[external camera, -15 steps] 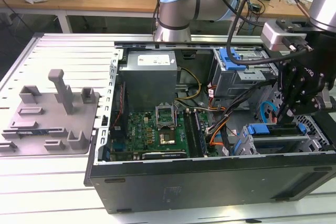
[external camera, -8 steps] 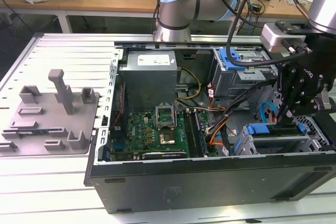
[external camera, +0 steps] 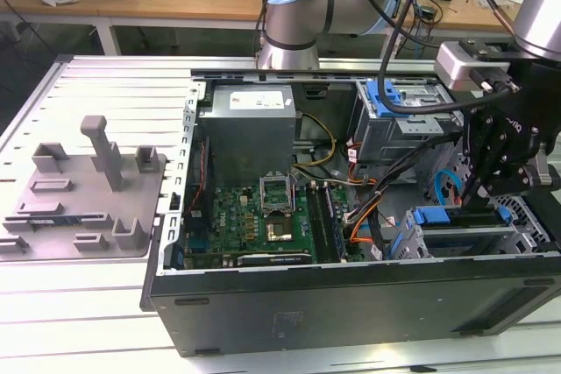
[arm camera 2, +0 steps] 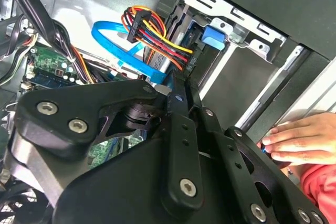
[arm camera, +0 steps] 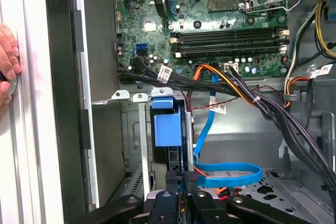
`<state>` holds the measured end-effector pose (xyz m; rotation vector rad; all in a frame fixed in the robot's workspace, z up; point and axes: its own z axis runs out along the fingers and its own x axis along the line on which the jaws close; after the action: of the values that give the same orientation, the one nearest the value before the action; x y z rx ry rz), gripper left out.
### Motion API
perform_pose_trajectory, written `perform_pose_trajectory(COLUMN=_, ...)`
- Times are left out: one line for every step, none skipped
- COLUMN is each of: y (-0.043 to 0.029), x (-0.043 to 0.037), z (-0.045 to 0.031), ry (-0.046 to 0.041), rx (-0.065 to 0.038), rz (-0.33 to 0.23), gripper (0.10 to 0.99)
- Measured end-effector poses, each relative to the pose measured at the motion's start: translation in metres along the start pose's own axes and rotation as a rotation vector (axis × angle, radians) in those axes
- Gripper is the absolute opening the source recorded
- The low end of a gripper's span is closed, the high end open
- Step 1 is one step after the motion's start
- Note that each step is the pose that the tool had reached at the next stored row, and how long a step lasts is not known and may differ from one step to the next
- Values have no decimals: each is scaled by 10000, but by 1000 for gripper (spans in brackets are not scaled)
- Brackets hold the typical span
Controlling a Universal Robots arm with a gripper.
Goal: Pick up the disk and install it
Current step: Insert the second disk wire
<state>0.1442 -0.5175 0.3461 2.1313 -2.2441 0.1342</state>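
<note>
On the exterior view's left, a grey plastic fixture (external camera: pixel 83 194) with upright pegs lies on the slatted tabletop (external camera: pixel 105 85), beside the open computer case (external camera: pixel 351 299). Inside the case sit a green motherboard (external camera: pixel 263 221), a grey power supply box (external camera: pixel 250 129) with a white sticker and, further toward the exterior view's right, a metal drive cage (external camera: pixel 399 133) with a blue latch on top. At the exterior view's right the black gripper (external camera: pixel 491 177) reaches down into the case above a drive bay (external camera: pixel 460 238) with blue plastic parts. The first wrist view looks along the fingers (arm camera: pixel 176 179), which stand close together around the thin edge of the disk (arm camera: pixel 173 156), a dark slab with a blue carrier block (arm camera: pixel 167 129), standing on edge in the metal bay; whether they truly clamp it I cannot tell. A looped blue data cable (arm camera: pixel 231 174) and orange and black wire bundles (arm camera: pixel 236 85) crowd just beside the bay. Both wrist views add a person's hand (arm camera 2: pixel 302 140) over the slatted tabletop, clear of the case.
</note>
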Motion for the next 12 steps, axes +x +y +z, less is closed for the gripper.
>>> perform_pose_trajectory(y=0, x=0, z=3, ry=0, rx=0, rz=-3, gripper=161)
perform_pose_trajectory(y=0, x=-1, z=6, ry=0, rx=0, rz=-6, gripper=161)
perform_pose_trajectory(y=0, x=-1, z=10, ry=-1, rx=0, rz=-8, gripper=161)
perform_pose_trajectory(y=0, x=-2, z=16, ry=-1, rx=1, rz=-16, gripper=161)
perform_pose_trajectory(y=0, x=-2, z=21, ry=0, rx=2, rz=-24, gripper=161)
perform_pose_trajectory(y=0, x=-2, z=24, ry=1, rx=3, rz=-28, gripper=161)
perform_pose_trajectory(y=1, x=-2, z=29, ry=-1, rx=3, rz=-35, gripper=161)
perform_pose_trajectory(y=1, x=-2, z=32, ry=-1, rx=3, rz=-40, gripper=161)
perform_pose_trajectory(y=1, x=-2, z=37, ry=-1, rx=4, rz=-48, gripper=161)
perform_pose_trajectory(y=1, x=-2, z=41, ry=-1, rx=4, rz=-54, gripper=161)
perform_pose_trajectory(y=1, x=-2, z=47, ry=-3, rx=6, rz=-63, gripper=161)
perform_pose_trajectory(y=1, x=-1, z=59, ry=-2, rx=7, rz=-76, gripper=161)
